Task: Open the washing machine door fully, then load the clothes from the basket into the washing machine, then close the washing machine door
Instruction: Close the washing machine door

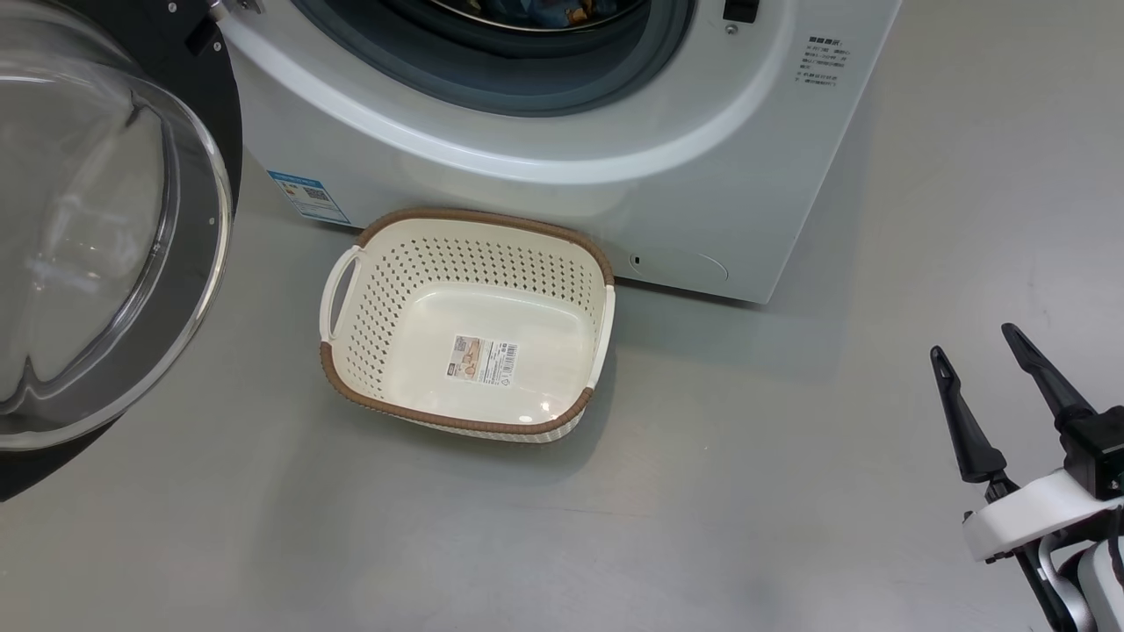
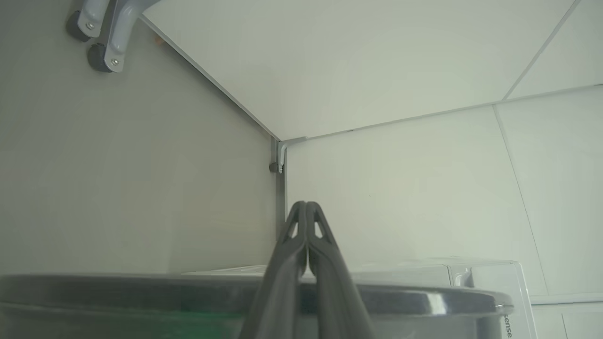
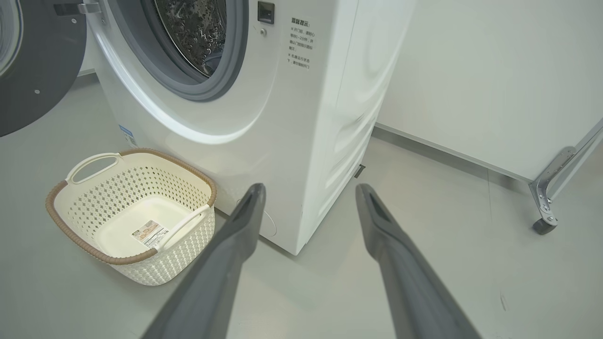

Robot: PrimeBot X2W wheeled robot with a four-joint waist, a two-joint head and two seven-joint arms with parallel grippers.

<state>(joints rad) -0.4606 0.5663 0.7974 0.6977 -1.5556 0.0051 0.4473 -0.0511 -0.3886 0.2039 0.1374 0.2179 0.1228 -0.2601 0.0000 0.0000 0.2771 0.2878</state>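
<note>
Washer [image 1: 615, 132] open, clothes [image 1: 544, 12] inside.
Its door [image 1: 97, 228] hangs wide at left; the basket [image 1: 474, 216] sits on the floor [image 1: 702, 491] just before it. Near right, the right gripper [image 1: 974, 341] is spread wide; the left gripper [image 2: 306, 205] is pinched closed.

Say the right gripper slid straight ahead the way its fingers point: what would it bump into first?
Probably the washing machine: the open right gripper aims at its lower corner, where front meets side. The basket sits off that line. Depth is unclear.
</note>
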